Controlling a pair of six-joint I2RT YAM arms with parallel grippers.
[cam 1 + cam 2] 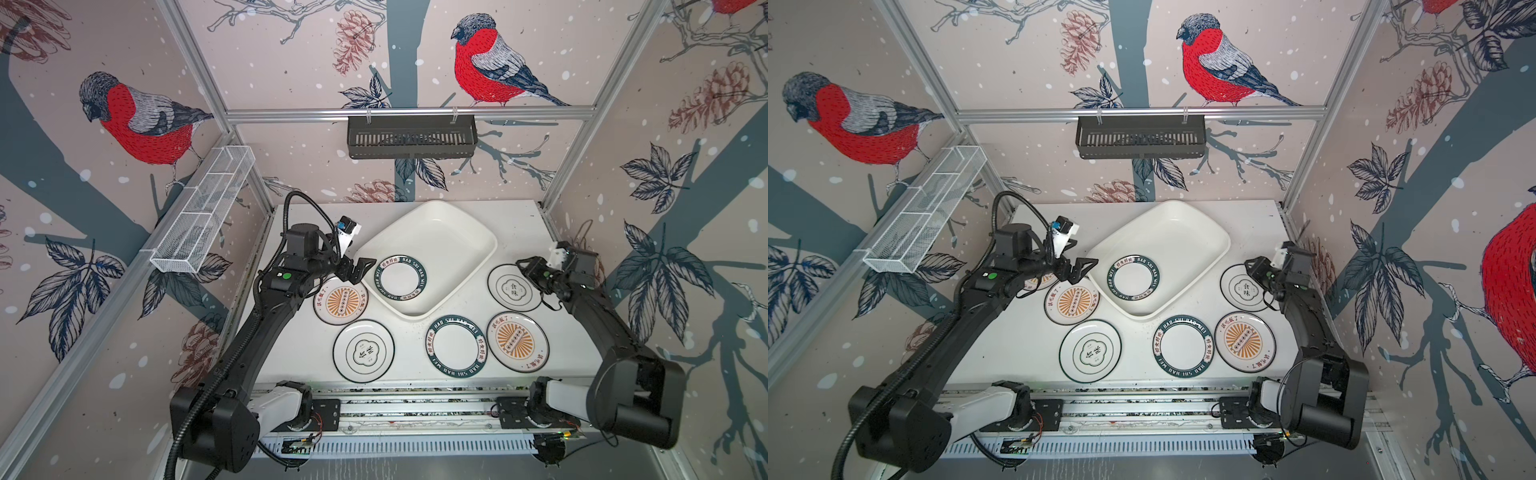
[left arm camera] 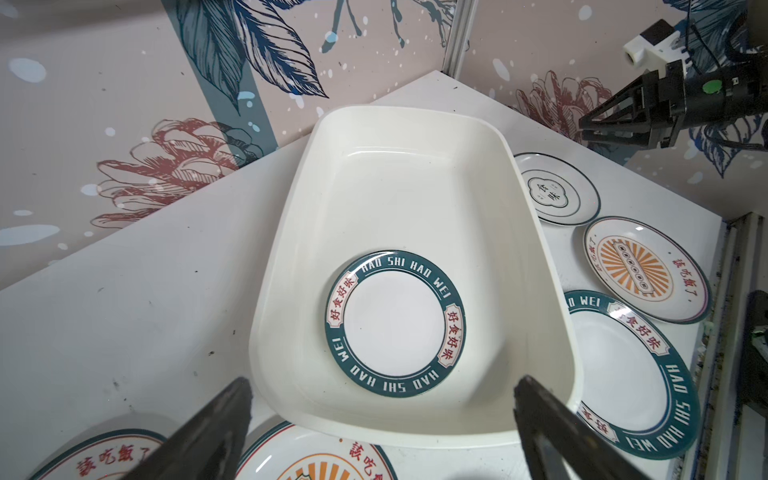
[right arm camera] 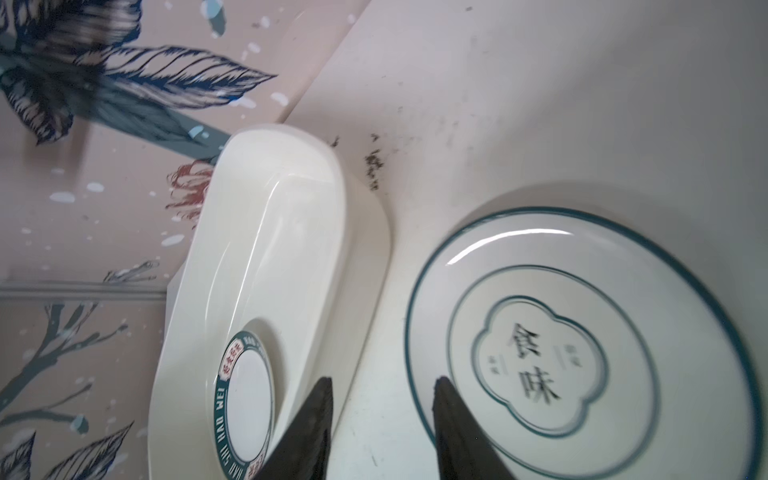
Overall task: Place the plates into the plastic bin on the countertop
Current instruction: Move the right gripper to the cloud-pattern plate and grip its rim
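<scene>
A white countertop [image 1: 519, 224] flecked with dark specks sits between walls papered with red-breasted birds and pine cones. A black basket [image 1: 411, 135] hangs upper centre, a wire rack [image 1: 203, 212] at left. The bin [image 1: 436, 237] lies slanted at centre, holding one plate [image 1: 400, 277] whose green rim reads "HAO SHI HAO WEI". Other plates [image 1: 456, 346] lie around it. The left gripper [image 1: 365, 268] is spread wide at the bin's left edge. The right gripper [image 1: 523, 266], jaws partly apart and empty, hovers over the "食味" plate [image 1: 514, 288] at right.

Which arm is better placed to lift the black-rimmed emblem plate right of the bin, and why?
Right: the right pincer, open, is at that plate's rim; the left pincer is across the bin.
</scene>
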